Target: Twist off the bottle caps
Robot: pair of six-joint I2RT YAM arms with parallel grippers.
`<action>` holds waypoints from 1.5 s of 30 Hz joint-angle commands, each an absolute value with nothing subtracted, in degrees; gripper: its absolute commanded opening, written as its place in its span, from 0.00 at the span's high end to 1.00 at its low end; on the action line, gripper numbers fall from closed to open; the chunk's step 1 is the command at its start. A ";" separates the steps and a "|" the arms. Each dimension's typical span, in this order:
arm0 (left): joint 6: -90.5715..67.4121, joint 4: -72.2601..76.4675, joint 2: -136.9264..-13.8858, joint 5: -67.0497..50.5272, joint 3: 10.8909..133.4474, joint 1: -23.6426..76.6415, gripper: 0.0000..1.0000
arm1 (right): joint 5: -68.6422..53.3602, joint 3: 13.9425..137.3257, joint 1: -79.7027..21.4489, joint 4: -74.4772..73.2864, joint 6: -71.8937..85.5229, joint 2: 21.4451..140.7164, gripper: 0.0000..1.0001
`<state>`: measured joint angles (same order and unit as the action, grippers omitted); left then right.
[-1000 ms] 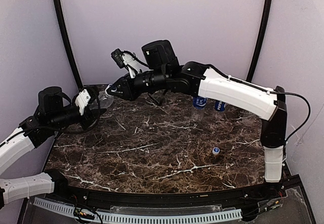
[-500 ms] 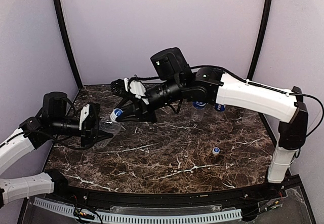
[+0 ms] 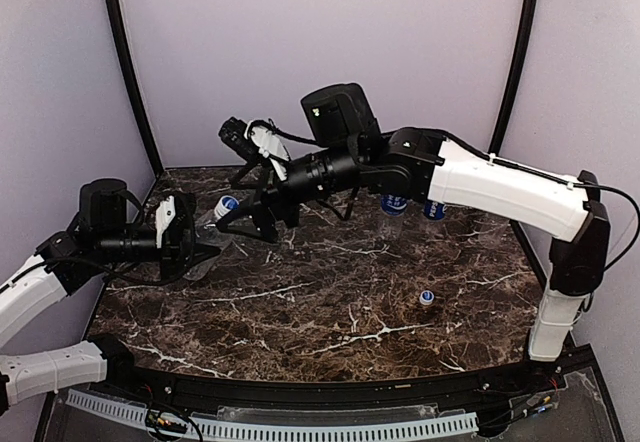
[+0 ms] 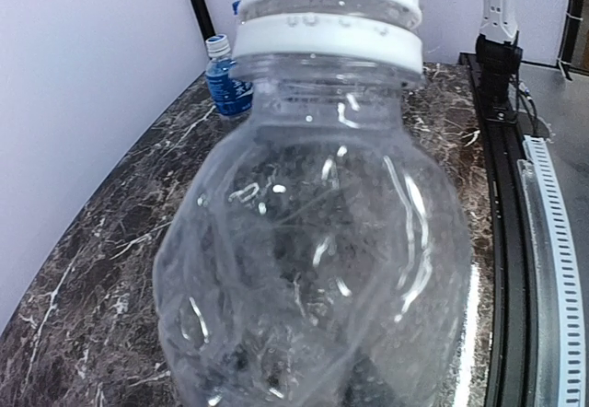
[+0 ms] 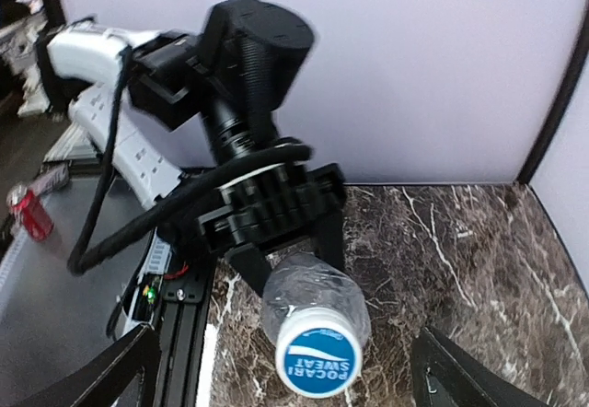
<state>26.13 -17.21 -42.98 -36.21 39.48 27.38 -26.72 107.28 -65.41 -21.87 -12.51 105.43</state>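
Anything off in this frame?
The clear bottle in the left gripper looks crumpled, its walls creased and dented. A loose cap lies alone on the table, right of centre. No spill visible.

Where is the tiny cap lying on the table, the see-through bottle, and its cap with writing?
loose cap point(image 3: 426, 298): top external view, on its top.
clear bottle point(image 4: 313, 269): left wrist view, middle of its belly.
Pocari Sweat cap point(image 5: 317, 363): right wrist view, on its printed top face.

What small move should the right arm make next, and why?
Probably close the right gripper on the cap and twist: its jaws stand open on either side of it, and it is still on the bottle that the left gripper holds.
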 commanded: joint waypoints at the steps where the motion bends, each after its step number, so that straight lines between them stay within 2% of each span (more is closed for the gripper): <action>1: 25.65 -11.59 -42.19 -28.33 38.16 27.16 0.70 | -13.81 108.76 -62.77 -15.70 16.23 105.54 0.14; 3: 25.45 -10.82 -42.30 -27.10 38.11 27.16 0.70 | -11.60 106.67 -62.77 -13.45 20.38 105.34 0.23; 4: 25.38 -10.73 -42.35 -26.82 38.08 27.16 0.70 | -11.02 105.67 -63.02 -12.21 21.10 105.09 0.24; 18: 26.33 -10.73 -43.19 -26.29 38.28 27.16 0.69 | -13.08 108.80 -64.92 -14.20 20.07 108.46 0.28; 22: 26.35 -10.72 -43.32 -26.11 38.42 27.16 0.69 | -12.99 111.31 -64.88 -16.72 19.48 110.21 0.38; 26: 26.44 -10.81 -43.32 -25.91 38.42 27.16 0.69 | -13.07 112.05 -64.91 -17.19 18.88 110.56 0.59; 29: 26.56 -10.83 -43.33 -25.76 38.45 27.16 0.69 | -13.47 112.45 -65.03 -18.01 18.46 110.89 0.66; 32: 26.54 -10.66 -43.33 -25.40 38.49 27.16 0.69 | -14.46 112.54 -65.00 -18.76 18.29 111.16 0.67; 40: 26.79 -10.64 -43.32 -24.96 38.43 27.16 0.69 | -15.83 112.42 -65.02 -20.55 18.39 111.42 0.62; 42: 26.84 -10.64 -43.28 -24.93 38.37 27.16 0.69 | -15.55 112.42 -65.07 -20.56 18.23 111.29 0.68; 45: 26.74 -10.59 -43.20 -24.96 38.26 27.16 0.69 | -14.86 112.41 -65.02 -20.48 17.40 110.86 0.84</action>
